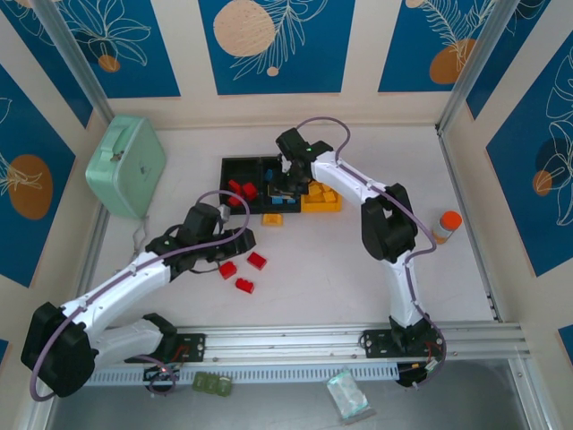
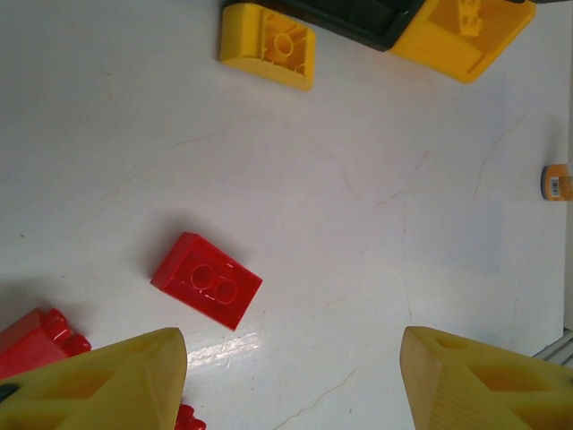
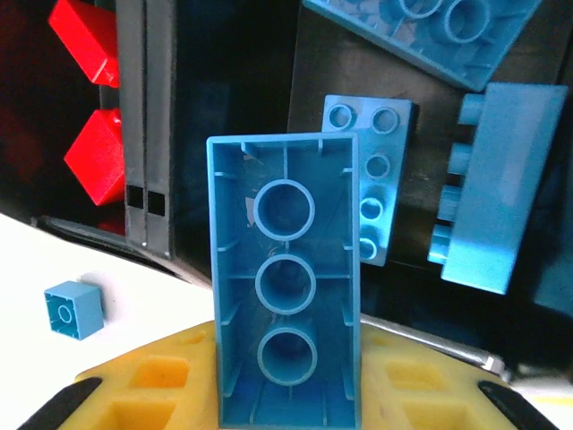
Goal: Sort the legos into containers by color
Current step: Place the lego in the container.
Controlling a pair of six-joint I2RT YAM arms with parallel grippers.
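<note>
The containers stand joined in a row: a black bin (image 1: 240,170) holding red legos (image 3: 97,154), a middle black bin (image 3: 242,72) holding blue legos (image 3: 488,215), and a yellow bin (image 1: 322,199). My right gripper (image 3: 286,381) hangs over the middle bin, shut on a long blue lego (image 3: 285,269) whose hollow underside faces the camera. My left gripper (image 2: 291,358) hovers open over the table, nothing between its fingers. Just ahead of its left finger lies a red lego (image 2: 206,279); another red lego (image 2: 36,339) is at its left. A yellow lego (image 2: 269,45) lies near the bins.
A mint-green case (image 1: 125,166) sits at the back left. An orange-capped bottle (image 1: 446,226) stands at the right. A small blue cube (image 3: 72,309) lies on the table beside the bins. Three red legos (image 1: 244,286) lie near the left gripper (image 1: 240,240).
</note>
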